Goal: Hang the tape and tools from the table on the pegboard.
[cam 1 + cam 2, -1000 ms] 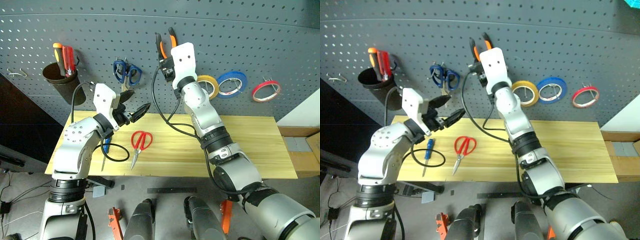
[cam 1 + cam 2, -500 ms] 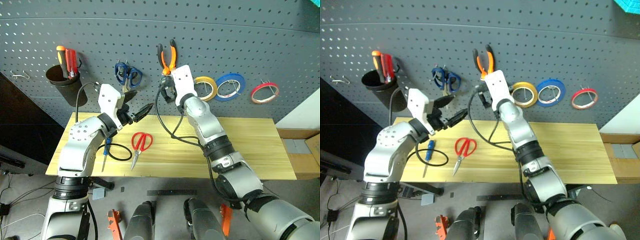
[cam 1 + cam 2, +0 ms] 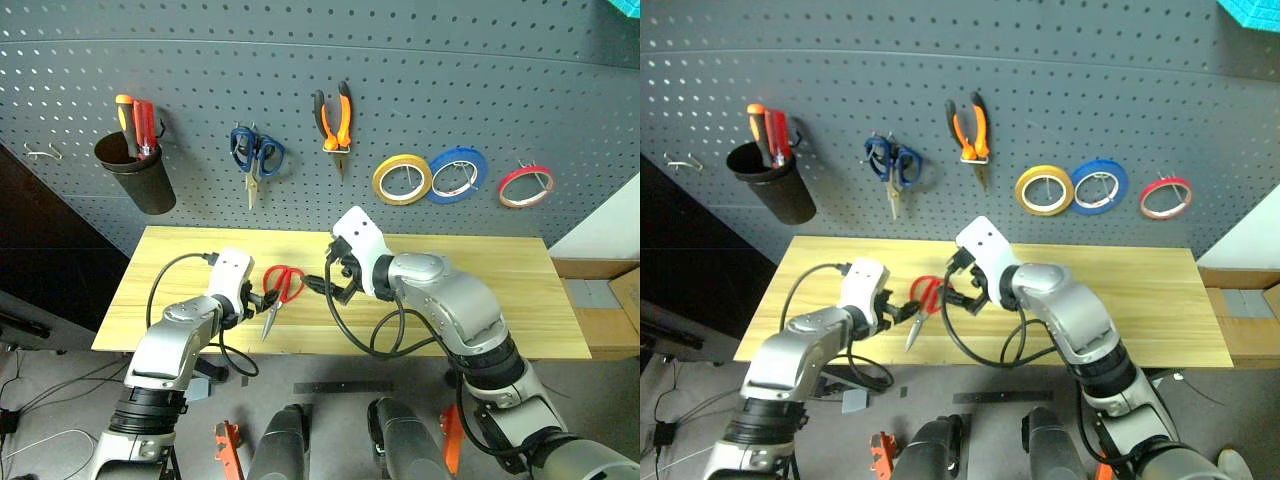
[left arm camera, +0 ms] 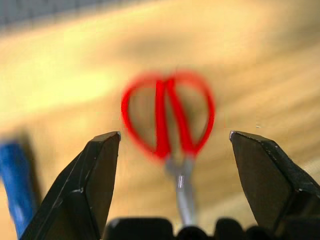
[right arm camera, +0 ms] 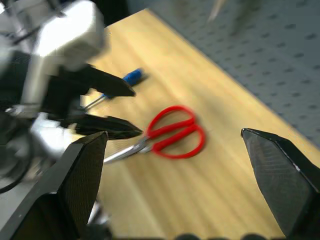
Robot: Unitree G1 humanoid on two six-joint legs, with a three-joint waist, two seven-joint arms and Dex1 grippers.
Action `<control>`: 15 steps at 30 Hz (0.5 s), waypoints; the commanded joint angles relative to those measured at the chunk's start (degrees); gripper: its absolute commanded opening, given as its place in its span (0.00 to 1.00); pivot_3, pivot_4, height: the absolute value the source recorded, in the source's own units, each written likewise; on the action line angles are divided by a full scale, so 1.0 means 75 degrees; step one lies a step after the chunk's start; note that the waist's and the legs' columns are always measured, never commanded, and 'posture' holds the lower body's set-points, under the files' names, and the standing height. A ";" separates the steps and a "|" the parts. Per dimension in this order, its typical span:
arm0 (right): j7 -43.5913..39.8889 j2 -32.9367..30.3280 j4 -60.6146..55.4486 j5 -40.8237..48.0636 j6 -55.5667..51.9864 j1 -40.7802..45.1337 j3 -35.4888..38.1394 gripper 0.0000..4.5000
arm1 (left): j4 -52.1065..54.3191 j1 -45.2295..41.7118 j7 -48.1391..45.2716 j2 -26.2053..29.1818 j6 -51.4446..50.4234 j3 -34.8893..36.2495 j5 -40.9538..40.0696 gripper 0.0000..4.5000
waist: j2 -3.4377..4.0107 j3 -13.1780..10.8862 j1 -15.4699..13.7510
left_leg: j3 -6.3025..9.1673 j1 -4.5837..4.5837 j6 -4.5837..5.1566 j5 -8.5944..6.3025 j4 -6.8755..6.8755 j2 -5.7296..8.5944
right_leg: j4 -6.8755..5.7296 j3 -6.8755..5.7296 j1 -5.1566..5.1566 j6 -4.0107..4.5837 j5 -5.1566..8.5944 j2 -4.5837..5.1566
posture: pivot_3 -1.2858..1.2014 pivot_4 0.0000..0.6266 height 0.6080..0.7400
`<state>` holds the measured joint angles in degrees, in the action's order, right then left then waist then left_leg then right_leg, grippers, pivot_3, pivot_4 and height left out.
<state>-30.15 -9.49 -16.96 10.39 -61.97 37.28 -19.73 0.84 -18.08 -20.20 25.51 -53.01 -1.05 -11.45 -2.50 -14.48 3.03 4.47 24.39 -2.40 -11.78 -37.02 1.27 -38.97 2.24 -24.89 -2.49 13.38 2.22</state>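
Now that both arms have dropped from the pegboard [image 3: 500,60], the spread left hand [image 3: 262,301] straddles the red-handled scissors [image 3: 280,292], handles pointing away from it, right hand [image 3: 330,287] also released.

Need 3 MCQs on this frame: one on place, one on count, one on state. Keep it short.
1. Where are the red-handled scissors?
A. In the black cup
B. Flat on the table
C. On a pegboard hook

2. How many tape rings hang on the pegboard?
A. Three
B. Two
C. Four

3. What state is the left gripper in?
A. Shut on the scissors
B. Shut and empty
C. Open, fingers either side of the scissors' handles

Answers:
1. B: they lie on the wood between the left gripper and the right gripper.
2. A: the yellow roll, blue roll and red tape hang in a row.
3. C: the left wrist view shows both fingers spread wide, with the red loops between them, not yet touched.
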 commanded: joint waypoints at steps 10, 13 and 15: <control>0.0099 -0.0136 -0.0565 0.0153 -0.0104 0.0113 -0.0276 0.98 | -0.2274 -0.1019 0.0232 -0.0658 0.0411 -0.0380 0.0507 0.84 | -0.0001 0.0001 0.0023 | 0.0001 -0.0003 -0.0001 0.0001 0.0005 -0.0002 | 0.0003 0.0009 -0.0003 0.0001 -0.0001 0.0005 | 0.50 0.34 1.00; 0.0115 -0.0207 -0.0653 0.0150 -0.0118 0.0090 -0.0318 0.98 | -0.2475 -0.1054 0.0224 -0.0688 0.0519 -0.0343 0.0533 0.84 | -0.0001 0.0002 0.0029 | 0.0002 -0.0003 -0.0001 0.0001 0.0004 -0.0005 | 0.0002 0.0006 -0.0002 0.0001 -0.0001 0.0008 | 0.49 0.34 1.00; 0.0132 -0.0242 -0.0691 0.0150 -0.0128 0.0082 -0.0312 1.00 | -0.2565 -0.1046 0.0252 -0.0700 0.0590 -0.0274 0.0545 0.71 | -0.0001 0.0002 0.0030 | 0.0003 -0.0004 -0.0001 0.0001 0.0004 -0.0004 | 0.0002 0.0010 -0.0001 0.0001 -0.0001 0.0010 | 0.49 0.34 1.00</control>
<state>-29.55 -11.23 -19.47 10.84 -63.12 37.31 -22.08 -17.67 -26.05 -18.24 20.52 -49.14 -4.02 -7.63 -2.51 -14.46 3.26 4.49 24.36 -2.41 -11.77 -36.99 1.25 -38.96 2.31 -24.90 -2.49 13.38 2.30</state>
